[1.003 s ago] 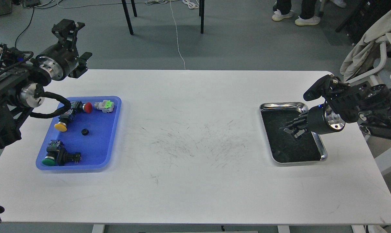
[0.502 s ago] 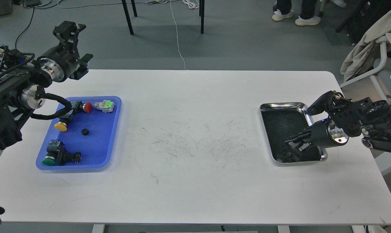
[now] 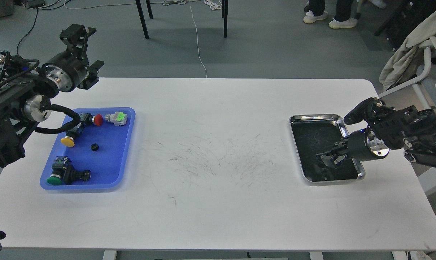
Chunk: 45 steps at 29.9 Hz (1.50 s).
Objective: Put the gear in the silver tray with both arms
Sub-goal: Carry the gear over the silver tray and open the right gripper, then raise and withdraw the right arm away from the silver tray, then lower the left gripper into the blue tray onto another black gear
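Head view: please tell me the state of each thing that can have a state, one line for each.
Silver tray: flat on the table, floor mostly bare.
Blue tray: flat, holding push buttons and a small black part.
Right claw: low over the silver tray, open or shut unclear.
Left claw: raised beyond the blue tray, open, empty.

The table (image 3: 218, 202) is white, marked with fine dark scratches mid-top. The silver tray (image 3: 313, 118) shines at its rim; its floor is dark and scuffed. The blue tray (image 3: 106, 169) holds buttons capped red (image 3: 98, 120), yellow (image 3: 67, 141) and green (image 3: 54, 179), plus a small black gear (image 3: 94, 147). Both arms (image 3: 402, 133) are black with silver rings. The floor is grey.
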Each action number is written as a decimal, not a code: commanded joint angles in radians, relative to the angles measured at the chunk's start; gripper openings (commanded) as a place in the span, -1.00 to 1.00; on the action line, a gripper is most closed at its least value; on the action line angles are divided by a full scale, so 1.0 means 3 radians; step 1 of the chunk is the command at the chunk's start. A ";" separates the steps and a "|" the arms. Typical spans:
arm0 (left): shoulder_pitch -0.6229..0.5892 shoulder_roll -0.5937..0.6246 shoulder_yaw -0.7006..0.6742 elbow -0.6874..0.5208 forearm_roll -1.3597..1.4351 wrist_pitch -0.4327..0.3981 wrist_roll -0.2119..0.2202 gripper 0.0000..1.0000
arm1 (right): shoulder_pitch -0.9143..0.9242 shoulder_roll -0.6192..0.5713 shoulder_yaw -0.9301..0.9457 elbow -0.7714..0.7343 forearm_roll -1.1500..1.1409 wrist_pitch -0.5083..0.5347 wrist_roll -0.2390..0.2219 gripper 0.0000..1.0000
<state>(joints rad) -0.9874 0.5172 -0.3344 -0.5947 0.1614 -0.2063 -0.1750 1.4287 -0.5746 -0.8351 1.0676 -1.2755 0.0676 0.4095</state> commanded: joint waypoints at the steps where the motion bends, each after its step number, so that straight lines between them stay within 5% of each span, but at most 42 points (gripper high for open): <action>1: 0.0014 0.0030 -0.0005 -0.0002 -0.0001 -0.0003 0.0000 0.96 | 0.0029 -0.0012 0.0206 -0.0015 0.0053 0.0020 -0.0010 0.31; 9: 0.0054 0.0255 0.0000 -0.0195 -0.0032 -0.0263 -0.0030 0.96 | 0.0013 -0.0176 0.0876 -0.0010 0.0508 0.0051 -0.0041 0.51; 14: 0.0121 0.0311 0.0091 -0.0374 0.0014 -0.0074 -0.0025 0.96 | -0.0109 -0.0334 0.1443 0.0000 0.1141 0.0056 -0.0051 0.74; 28: 0.0141 0.0842 0.0261 -0.1478 0.1226 -0.0059 -0.0137 0.96 | -0.0753 -0.0493 0.2962 -0.0046 0.2257 -0.0077 -0.0051 0.75; 45: 0.0187 0.1093 0.1027 -0.1607 0.3020 0.0258 -0.0214 0.96 | -0.1311 -0.0483 0.3740 -0.0200 0.3321 -0.0557 -0.0041 0.81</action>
<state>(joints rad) -0.9312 0.8430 -0.0500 -1.0861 0.9759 -0.1585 -0.2337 1.0540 -0.7203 0.2705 1.0017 -0.2909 -0.0913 0.3950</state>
